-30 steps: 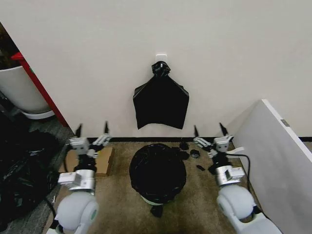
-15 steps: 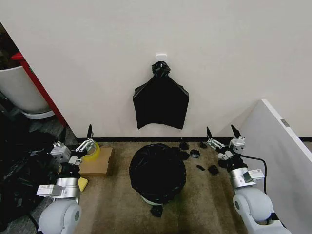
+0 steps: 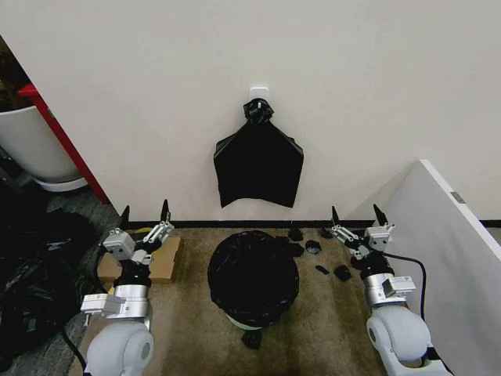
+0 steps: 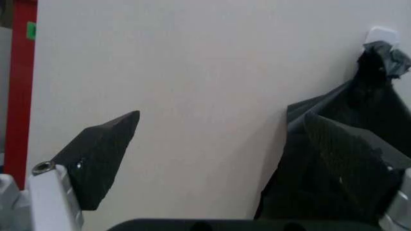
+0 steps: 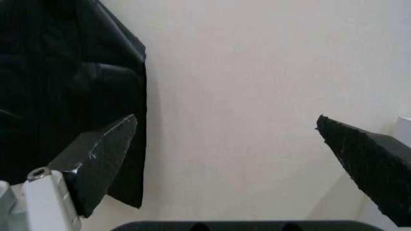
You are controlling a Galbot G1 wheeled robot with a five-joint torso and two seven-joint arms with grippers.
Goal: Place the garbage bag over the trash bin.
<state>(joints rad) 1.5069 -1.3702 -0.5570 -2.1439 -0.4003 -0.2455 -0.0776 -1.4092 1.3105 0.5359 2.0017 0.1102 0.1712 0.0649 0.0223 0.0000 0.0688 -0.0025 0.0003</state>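
Fingers of both grippers spread wide, holding nothing and touching nothing. Left gripper [image 3: 145, 213]: two dark pointed fingertips well apart, aimed up toward the wall; in the left wrist view the two fingers [image 4: 103, 151] frame bare wall on one side and the hanging black bundle [image 4: 340, 159] on the other. Right gripper [image 3: 355, 213]: same spread, tips up; in its wrist view the fingers [image 5: 103, 159] stand far apart with pale wall between them and the black bundle's edge beside one.

Arm pose: two arms, both raised from the robot's shoulders at roughly 7 and 5 o'clock in the head view, forearms near upright, wrists tipped toward the wall. Left arm stands at about 9 o'clock from the trash bin [image 3: 252, 316], right arm at about 3 o'clock, each well apart from it. Neither gripper is in contact with the bin.

Garbage bag [image 3: 253, 276]: one, glossy black, wrinkled, spread over the bin's mouth and covering the rim all round; a strip of the bin's pale body shows below it at 6 o'clock.

Counts: one bin, one bag on it, one flat black bundle hung from a white wall hook [image 3: 259, 93] at 12 o'clock from the bin. Several small black scraps [image 3: 312, 247] on the carpet from 12 to 3 o'clock of the bin, one more at 6 o'clock. One cardboard box [image 3: 160, 260] on the floor beside the left arm.
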